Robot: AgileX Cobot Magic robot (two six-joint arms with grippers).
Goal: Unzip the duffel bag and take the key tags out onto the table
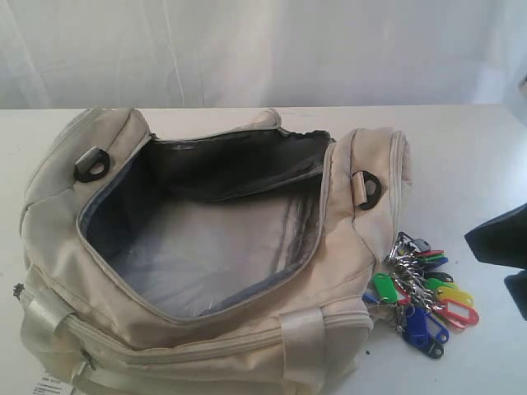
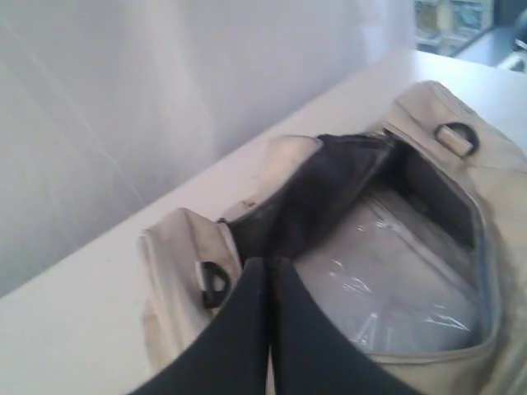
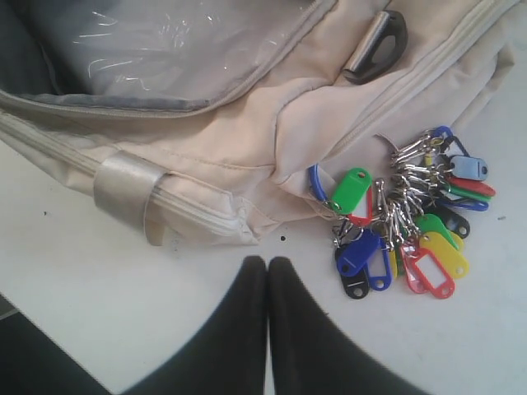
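Note:
The cream duffel bag (image 1: 198, 271) lies on the white table (image 1: 478, 164) with its curved zip flap open, showing grey lining and clear plastic inside. The key tags (image 1: 420, 292), a bunch of coloured plastic tags on silver rings, rest on the table beside the bag's right end. In the right wrist view the key tags (image 3: 403, 226) lie just past the bag's corner, and my right gripper (image 3: 268, 263) is shut and empty over bare table a little short of them. My left gripper (image 2: 268, 265) is shut and empty, held high and away from the duffel bag (image 2: 346, 247).
A white curtain (image 1: 263, 49) hangs behind the table's far edge. A dark part of the right arm (image 1: 502, 239) shows at the right edge of the exterior view. A shiny webbing handle (image 3: 128, 193) crosses the bag's side.

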